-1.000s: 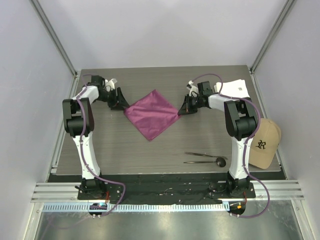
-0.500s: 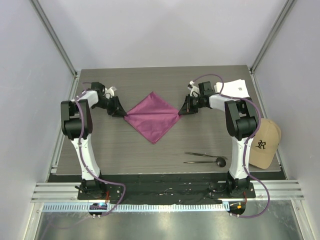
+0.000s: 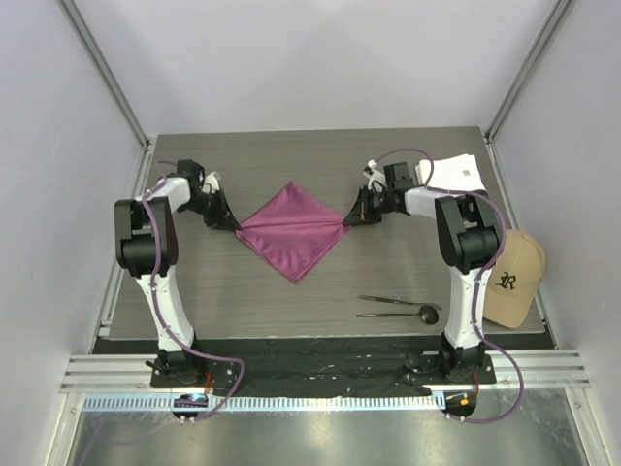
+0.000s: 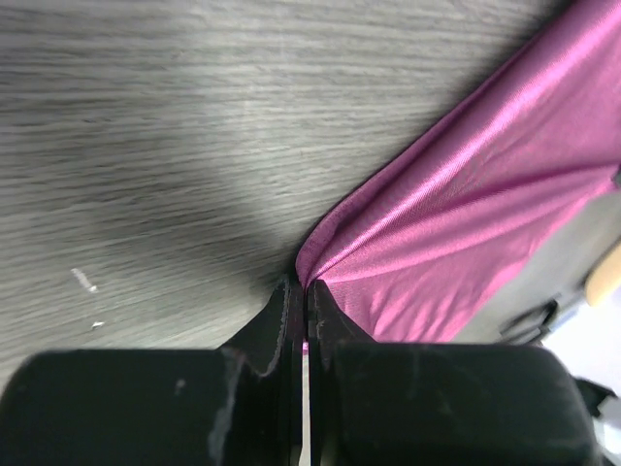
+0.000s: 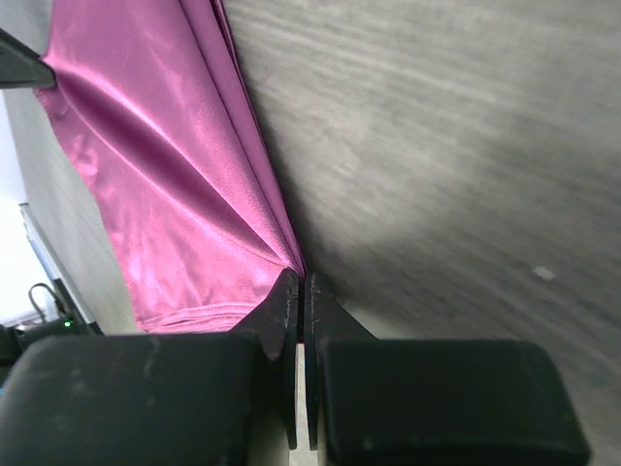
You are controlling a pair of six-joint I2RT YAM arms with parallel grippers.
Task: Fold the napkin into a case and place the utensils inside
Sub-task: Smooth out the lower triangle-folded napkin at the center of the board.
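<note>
Nearest the arm bases, the utensils (image 3: 396, 307) lay side by side on the bare bench (image 3: 243, 291), towards the right and well apart from the cloth. One was a spoon with a small round black head (image 3: 427, 313). The other was too thin to tell its type from the overhead view. Just right of them a tan cap (image 3: 510, 279) sat at the bench's right edge, close behind the right arm's upright link.

Farther back, in the middle of the bench, the napkin (image 3: 294, 230) lay spread as a flat diamond, with a faint ridge running across it from its left corner to its right corner. It was not yet folded into a case, and the utensils were outside it.

The left hand (image 3: 233, 224) was closed on the left corner. The wrist camera showed its fingers pressed together with a sliver of magenta between them, the pinched tip itself hidden. The right hand (image 3: 349, 219) was clamped on the right corner the same way, and the cloth gathered into pleats where it entered the fingers.

Farthest back, at the right rear corner, a white cloth (image 3: 456, 173) lay partly covered by the right arm and its cable.
</note>
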